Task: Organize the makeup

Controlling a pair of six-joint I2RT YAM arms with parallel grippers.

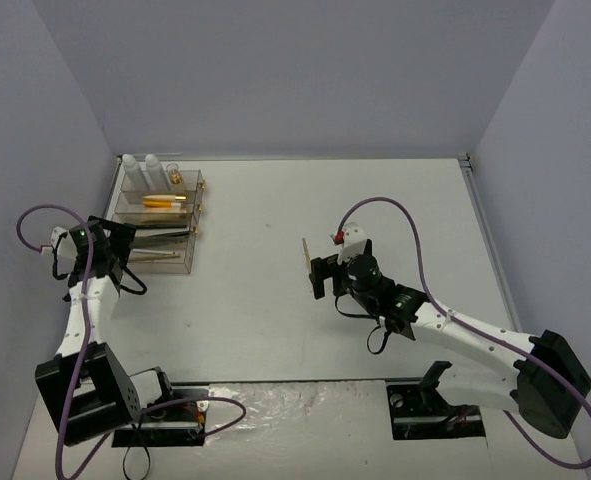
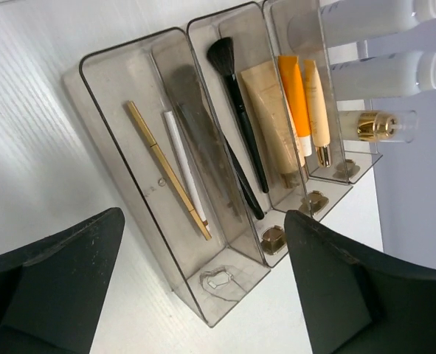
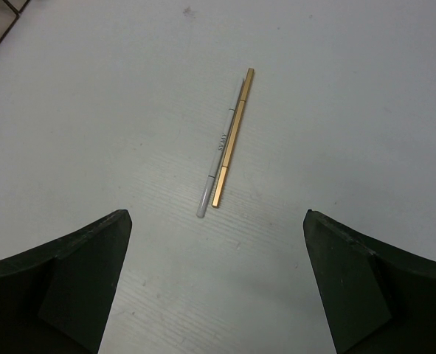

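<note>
The gold stick (image 3: 232, 133) and the slim white pencil (image 3: 218, 158) lie side by side and touching near the middle of the table (image 3: 372, 88). They are well apart from the clear organizer (image 2: 114, 147) at the far-left corner, where the rest of the makeup already sits. The right gripper (image 3: 215, 215) hangs over the pair with its jaws spread wide, holding nothing. The risk, as I judge it, is the pairing itself — closing across both may pinch one and flick the other away, or lift them askew. Both are thin and lie flat on the table, so either could also slip from the pads. The left gripper (image 2: 203, 217), jaws wide and empty, hovers just beside the organizer — a careless move there could nudge it and disturb what is sorted inside.
</note>
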